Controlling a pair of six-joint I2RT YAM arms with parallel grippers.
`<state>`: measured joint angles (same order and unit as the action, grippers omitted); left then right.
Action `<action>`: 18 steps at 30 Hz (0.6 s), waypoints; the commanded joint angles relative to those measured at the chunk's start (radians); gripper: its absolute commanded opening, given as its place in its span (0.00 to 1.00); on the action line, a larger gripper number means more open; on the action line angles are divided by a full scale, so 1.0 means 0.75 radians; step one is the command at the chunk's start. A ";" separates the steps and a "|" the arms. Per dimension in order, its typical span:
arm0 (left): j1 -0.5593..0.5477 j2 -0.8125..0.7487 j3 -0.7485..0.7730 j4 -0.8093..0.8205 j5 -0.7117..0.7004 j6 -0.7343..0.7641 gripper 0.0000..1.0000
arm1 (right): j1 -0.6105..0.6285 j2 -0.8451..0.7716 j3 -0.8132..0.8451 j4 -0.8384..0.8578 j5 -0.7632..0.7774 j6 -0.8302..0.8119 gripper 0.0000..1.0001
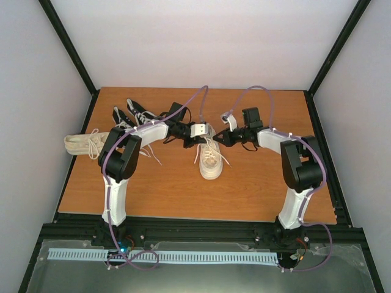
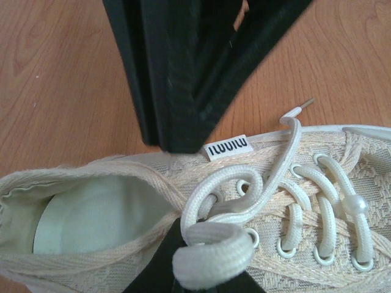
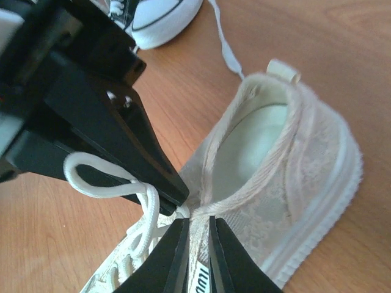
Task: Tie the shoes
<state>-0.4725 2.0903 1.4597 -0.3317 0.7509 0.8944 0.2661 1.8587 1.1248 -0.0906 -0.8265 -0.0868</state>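
A cream shoe (image 1: 211,162) lies mid-table, toe toward me, with both grippers meeting over its opening. In the left wrist view my left gripper (image 2: 211,276) is shut on a folded loop of its pale lace (image 2: 215,251), just above the top eyelets. My right gripper (image 3: 197,227) moves just above the shoe's side edge (image 3: 201,213) beside the opening, by the small label (image 2: 228,146), with its jaws almost together and empty. The other cream shoe (image 1: 82,144) lies at the left. Two black shoes (image 1: 135,114) sit behind the left arm.
A loose white lace (image 3: 225,46) trails on the wood from the black shoe (image 3: 156,21) behind the cream one. The wooden table (image 1: 256,189) ends at black frame rails on both sides.
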 commanded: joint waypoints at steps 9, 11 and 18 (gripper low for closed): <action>-0.006 0.015 -0.004 0.062 0.011 0.031 0.01 | 0.044 0.114 0.059 0.037 -0.187 -0.006 0.10; -0.007 0.014 -0.003 0.065 0.014 0.024 0.01 | 0.044 0.124 0.058 0.044 -0.197 -0.007 0.10; -0.007 0.017 -0.004 0.069 0.013 0.015 0.01 | 0.051 0.131 0.065 0.023 -0.252 -0.038 0.10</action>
<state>-0.4725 2.0903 1.4536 -0.3214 0.7448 0.8940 0.2924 1.9507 1.1534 -0.0814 -0.9627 -0.0891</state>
